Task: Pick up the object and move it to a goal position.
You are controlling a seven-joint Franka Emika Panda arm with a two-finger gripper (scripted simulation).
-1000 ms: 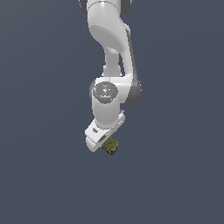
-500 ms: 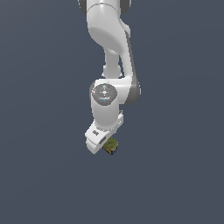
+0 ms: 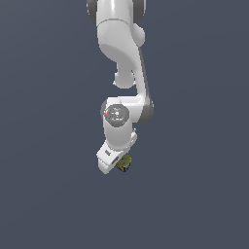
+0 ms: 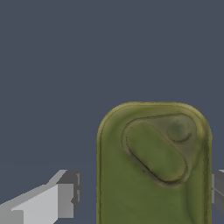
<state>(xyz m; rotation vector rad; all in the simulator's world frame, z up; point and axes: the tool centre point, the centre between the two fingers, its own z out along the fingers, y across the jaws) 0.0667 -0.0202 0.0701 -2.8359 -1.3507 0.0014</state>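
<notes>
Wrist view: the object (image 4: 153, 164), an olive-green rounded block, sits in the space between the gripper (image 4: 144, 192) fingertips, its long axis running across the line that joins them. You see one finger (image 4: 61, 199) standing off with a clear gap, the other at the frame edge just beside the block, so the jaws look spread, not yet clamped. In the exterior view the block (image 3: 124, 163) sits under the hand, though contact there is unclear.

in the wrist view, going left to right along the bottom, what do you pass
One gripper finger → a gap of bare grey floor → the olive-green block → the other finger, only just showing at the frame's edge.
</notes>
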